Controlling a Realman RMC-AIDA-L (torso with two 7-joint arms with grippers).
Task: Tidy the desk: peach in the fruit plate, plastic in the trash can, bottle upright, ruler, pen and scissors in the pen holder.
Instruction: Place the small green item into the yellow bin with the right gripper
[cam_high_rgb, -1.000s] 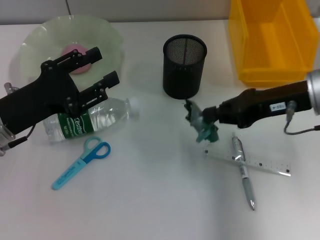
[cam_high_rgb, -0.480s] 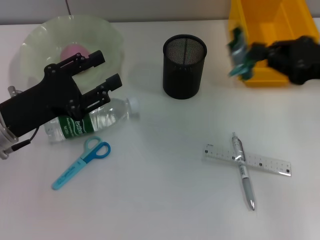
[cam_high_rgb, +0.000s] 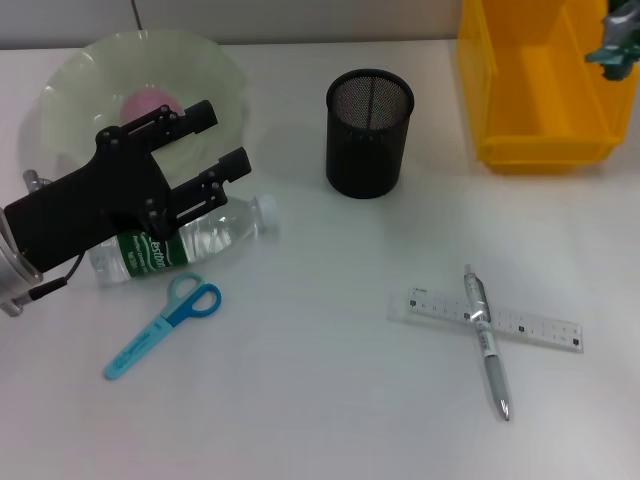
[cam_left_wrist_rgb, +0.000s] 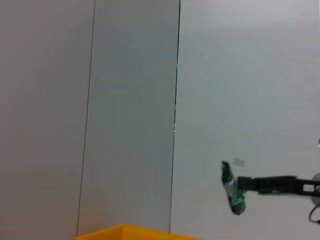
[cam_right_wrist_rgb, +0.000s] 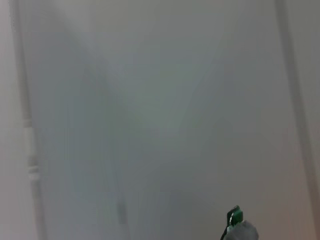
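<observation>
Plastic wrapper (cam_high_rgb: 618, 42), green and crumpled, now hangs pinched in the right gripper (cam_high_rgb: 622, 45) at the head view's two o'clock corner, above the far side of the yellow bin (cam_high_rgb: 540, 100). A second ago the same scrap was low over the desk beside the ruler (cam_high_rgb: 485, 321); half a second ago it was passing the bin's near-left rim. The left wrist view catches it from afar, dangling off the end of the thin black arm against the wall. The lift and carry look done; what is left of this step, by my reading, is letting go so the scrap falls inside the bin, which appears to serve as the trash can.

Elsewhere the tidy-up is only part finished. The peach (cam_high_rgb: 152, 102) sits in the pale green fruit plate (cam_high_rgb: 215, 70) at ten o'clock. The left gripper (cam_high_rgb: 200, 145) has crept slightly forward, fingers spread and empty, over the bottle (cam_high_rgb: 185, 240), which lies on its side. Scissors (cam_high_rgb: 165, 325) rest at eight o'clock; the pen (cam_high_rgb: 487, 343) lies across the ruler at four o'clock. The mesh pen holder (cam_high_rgb: 369, 132) stands at twelve, nothing in it.
</observation>
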